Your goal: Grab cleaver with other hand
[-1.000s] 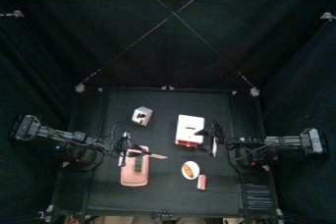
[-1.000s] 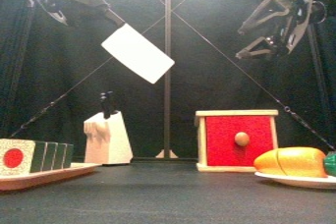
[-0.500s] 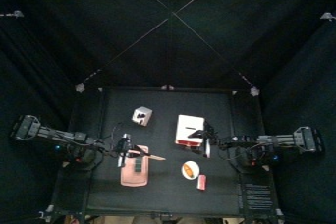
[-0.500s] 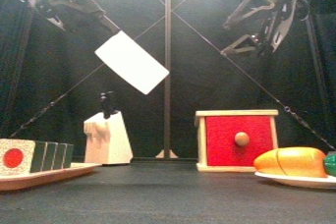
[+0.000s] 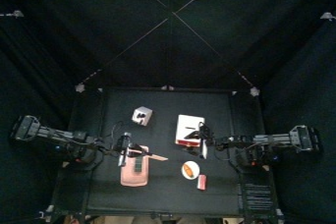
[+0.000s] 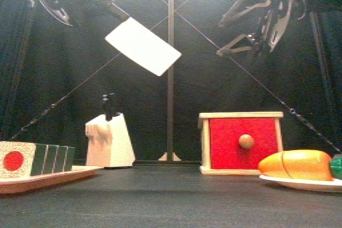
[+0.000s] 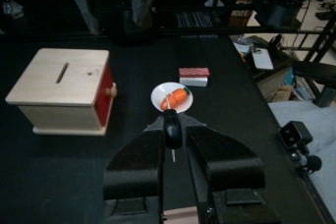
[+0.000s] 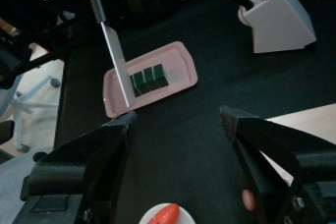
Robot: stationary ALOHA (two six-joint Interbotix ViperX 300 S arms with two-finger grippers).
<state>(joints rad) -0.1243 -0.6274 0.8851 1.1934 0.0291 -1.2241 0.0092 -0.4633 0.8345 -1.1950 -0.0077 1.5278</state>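
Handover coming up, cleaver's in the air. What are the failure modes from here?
1. The left end effector grips the cleaver only at its handle end, and the blade hangs tilted in mid-air; a bump from the right arm might twist or drop it.
2. The right end effector is open but apart from the blade; a poorly aligned close may miss its thin edge.
3. A drop would likely land near the knife block or pink tray.

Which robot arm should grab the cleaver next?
The right one, probably. The left gripper already holds the cleaver up in the air, and the right gripper hangs open beside it with nothing in it.
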